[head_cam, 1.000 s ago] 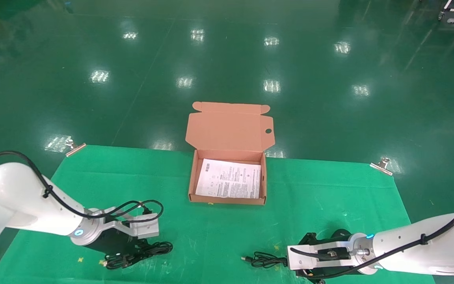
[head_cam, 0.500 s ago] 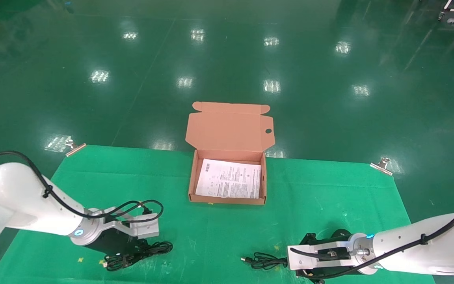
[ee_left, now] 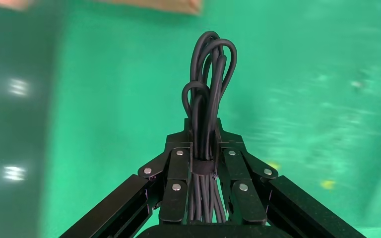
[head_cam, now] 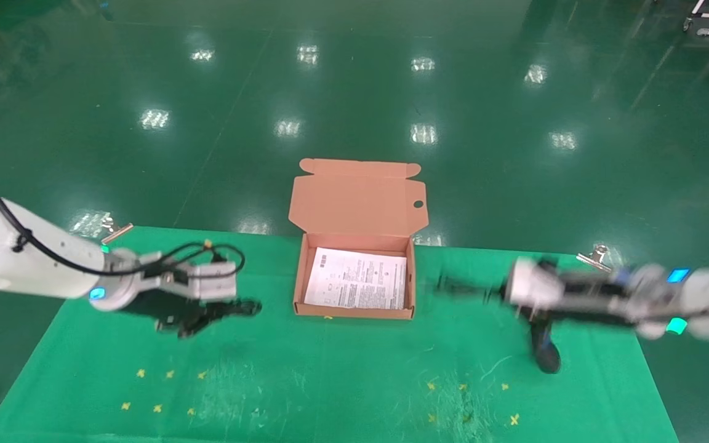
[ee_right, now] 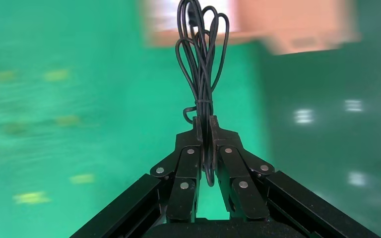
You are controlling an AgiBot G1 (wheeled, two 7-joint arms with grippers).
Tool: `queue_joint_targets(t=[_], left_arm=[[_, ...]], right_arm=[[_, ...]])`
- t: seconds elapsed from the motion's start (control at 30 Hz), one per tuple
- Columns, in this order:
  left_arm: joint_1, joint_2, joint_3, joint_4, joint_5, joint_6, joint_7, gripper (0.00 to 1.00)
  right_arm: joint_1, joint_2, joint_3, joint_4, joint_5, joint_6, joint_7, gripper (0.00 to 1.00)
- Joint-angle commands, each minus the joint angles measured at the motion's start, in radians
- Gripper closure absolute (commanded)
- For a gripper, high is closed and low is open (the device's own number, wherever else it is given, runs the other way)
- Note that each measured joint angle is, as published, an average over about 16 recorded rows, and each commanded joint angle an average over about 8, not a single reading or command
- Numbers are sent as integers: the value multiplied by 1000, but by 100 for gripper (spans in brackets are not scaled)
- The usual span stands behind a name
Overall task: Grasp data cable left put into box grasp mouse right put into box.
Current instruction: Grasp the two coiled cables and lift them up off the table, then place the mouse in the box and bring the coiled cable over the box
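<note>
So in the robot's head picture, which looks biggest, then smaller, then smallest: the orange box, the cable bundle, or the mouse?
Largest to smallest as they look in the head view:
1. The box, by far.
2. The data cable, held up by the left gripper.
3. The mouse, dangling under the right gripper.
The last two are blurred, so their order is unsure.

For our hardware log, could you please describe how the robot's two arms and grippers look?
Both arms are glossy white with thin black cables along them and blue-green lit rings at the wrists. The left gripper and right gripper have black linkage fingers with silver rivets.
</note>
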Motion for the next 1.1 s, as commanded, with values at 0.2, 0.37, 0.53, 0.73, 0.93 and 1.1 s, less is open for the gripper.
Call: queue_joint_targets(t=[0.2,0.37,0.53,0.73,0.93,1.1], left_arm=[[-6,-38,3,-279,112,-39,-164,100],[-27,-13,-2,-350,199,-77,-256,100],[-62,29,-5,-359,283,-111,-318,100],[-100,75,-6,-349,354,-131,-363,100],[-129,107,-6,-335,399,-148,-383,100],[-149,122,-6,-317,426,-150,-396,100]], right_arm=[[133,-13,44,26,3,37,36,100],[245,-106,38,-34,-22,63,48,100],[331,-208,28,-134,-42,107,27,100],[396,-304,28,-253,-28,147,-33,100],[446,-380,40,-351,9,171,-98,100],[474,-422,51,-408,43,172,-157,100]])
